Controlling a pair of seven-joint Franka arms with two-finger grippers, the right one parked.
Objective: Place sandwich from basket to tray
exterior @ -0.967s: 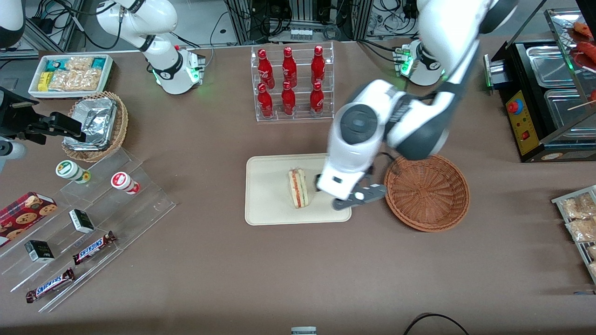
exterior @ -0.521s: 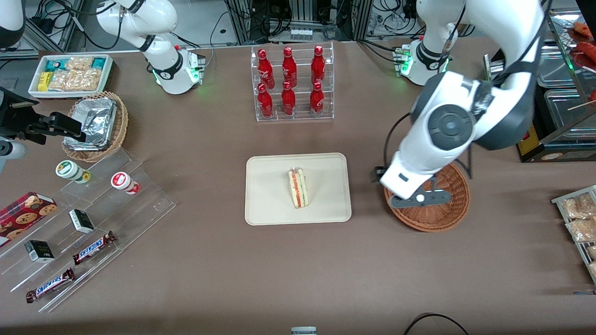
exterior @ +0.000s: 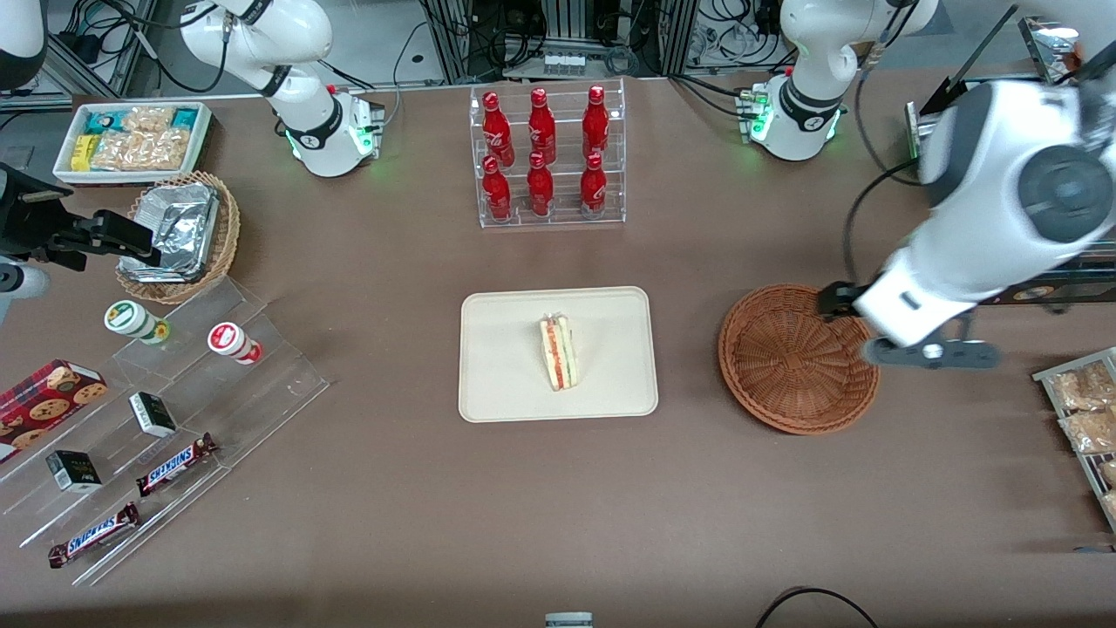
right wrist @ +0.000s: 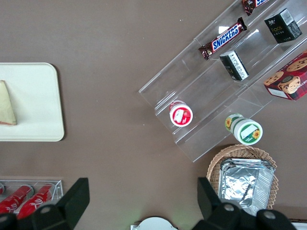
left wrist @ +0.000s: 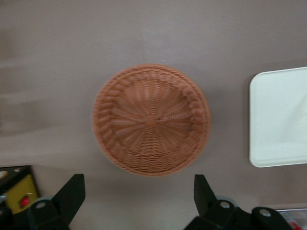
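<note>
The sandwich (exterior: 558, 352), a white-bread wedge with red and green filling, lies on the middle of the cream tray (exterior: 506, 384); its pale edge (right wrist: 5, 103) also shows in the right wrist view. The reddish-brown woven basket (exterior: 798, 358) sits beside the tray toward the working arm's end, with nothing in it. My gripper (exterior: 928, 353) hangs above the table at the basket's rim, on the side away from the tray. In the left wrist view the gripper (left wrist: 138, 187) is open, fingers wide apart with nothing between them, looking down on the basket (left wrist: 151, 120) and a strip of the tray (left wrist: 280, 120).
A clear rack of red bottles (exterior: 547, 157) stands farther from the camera than the tray. A tan basket with foil (exterior: 179, 231), a white snack bin (exterior: 131, 139) and acrylic steps with candy bars (exterior: 174, 410) lie toward the parked arm's end. A black food warmer (exterior: 1029, 174) and snack packs (exterior: 1085, 410) lie toward the working arm's.
My gripper swung away from the tray, passed over the basket, and now sits at the basket's rim toward the working arm's end. The sandwich has stayed put on the tray.
</note>
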